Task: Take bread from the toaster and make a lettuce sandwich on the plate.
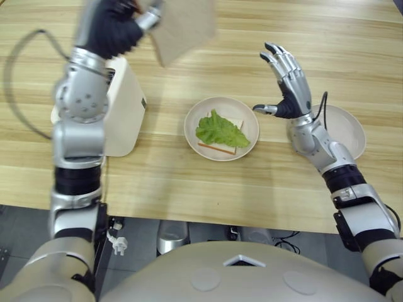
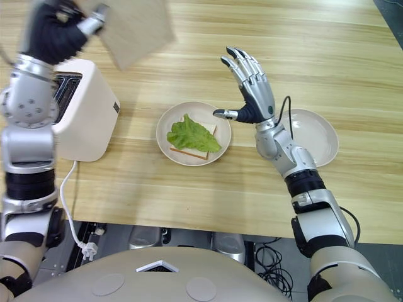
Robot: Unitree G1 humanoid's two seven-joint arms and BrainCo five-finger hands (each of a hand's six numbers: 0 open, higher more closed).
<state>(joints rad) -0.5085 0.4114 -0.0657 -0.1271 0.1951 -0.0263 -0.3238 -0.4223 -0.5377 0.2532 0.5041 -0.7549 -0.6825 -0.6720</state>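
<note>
A slice of bread (image 1: 182, 28) is held up in the air by my left hand (image 1: 116, 25), above and to the right of the white toaster (image 2: 85, 110). On the round plate (image 1: 249, 113) in the middle of the table lies another bread slice (image 1: 217, 148) with a green lettuce leaf (image 1: 219, 130) on top. My right hand (image 1: 289, 82) is raised just right of the plate, fingers spread and holding nothing.
An empty cream bowl (image 2: 312, 135) sits on the wooden table behind my right forearm. The toaster's cable (image 2: 66, 201) hangs over the table's near edge at the left. Bare wood stretches across the far side of the table.
</note>
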